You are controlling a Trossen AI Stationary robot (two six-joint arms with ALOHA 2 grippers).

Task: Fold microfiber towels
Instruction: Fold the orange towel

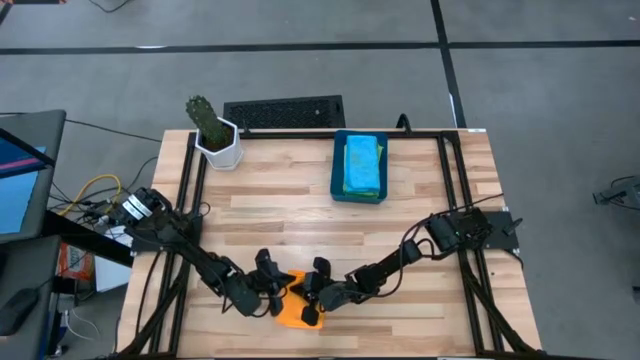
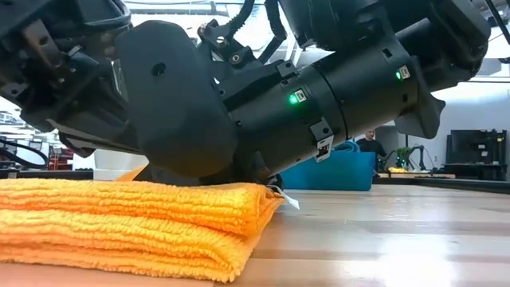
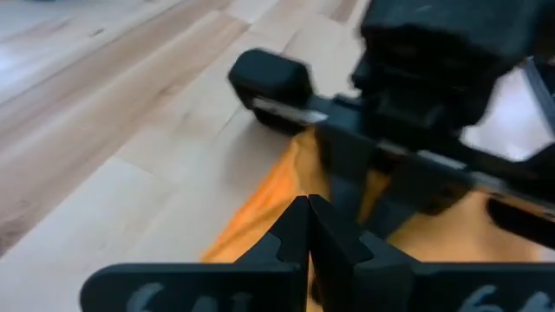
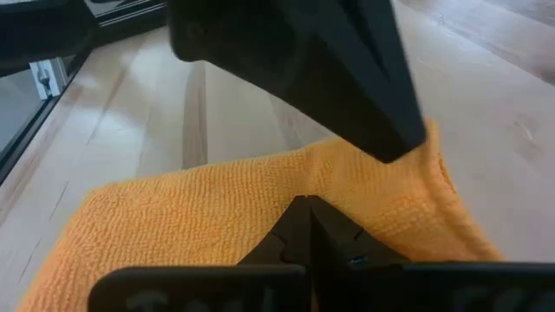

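An orange microfiber towel (image 1: pixel 293 312) lies folded in several layers near the table's near edge. It also shows in the low view (image 2: pixel 135 223), the left wrist view (image 3: pixel 256 212) and the right wrist view (image 4: pixel 191 208). My left gripper (image 1: pixel 277 293) (image 3: pixel 308 208) is shut over the towel's left part. My right gripper (image 1: pixel 313 294) (image 4: pixel 308 208) is shut over its right part. The two grippers face each other closely. No cloth shows between either pair of fingers. My left gripper comes at the folded towel's top face (image 3: pixel 286 173) slanting down from the table's left, fingers shut. I cannot tell whether the tips touch the cloth. My right gripper comes at the towel's top face (image 4: pixel 260 186) slanting down from the table's right, fingers shut. I cannot tell whether it touches.
A dark blue bin (image 1: pixel 338 188) at the far centre holds folded light blue and green towels (image 1: pixel 361 162); it also shows in the low view (image 2: pixel 343 171). A cactus in a white pot (image 1: pixel 215 138) stands at the far left. A person (image 2: pixel 368 142) shows beyond the table.
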